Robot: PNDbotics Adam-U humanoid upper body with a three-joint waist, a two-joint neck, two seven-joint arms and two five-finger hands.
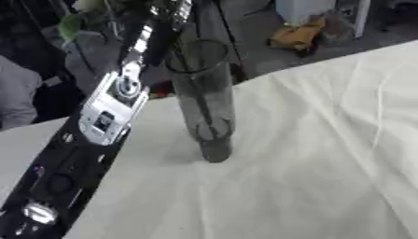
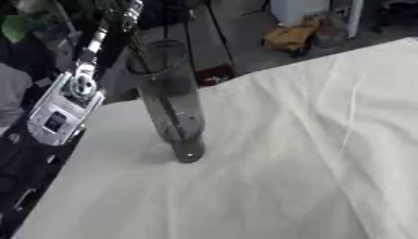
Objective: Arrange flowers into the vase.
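A tall clear glass vase [image 1: 204,102] stands upright on the white tablecloth [image 1: 310,154], near the table's far edge. A thin dark stem [image 2: 167,116] runs down inside the vase toward its bottom. My left arm [image 1: 110,109] reaches up from the lower left corner. Its hand [image 1: 167,16] is just above the vase's rim at the top edge, mostly cut off. Green leaves [image 2: 20,23] and a pale bloom [image 1: 90,4] show at the top left beside the hand. My right hand is out of sight.
The cloth is creased and spreads to the right and front. Beyond the table's far edge are the floor, a yellow object [image 1: 298,35] and dark furniture. A person's grey sleeve [image 1: 16,93] shows at the left edge.
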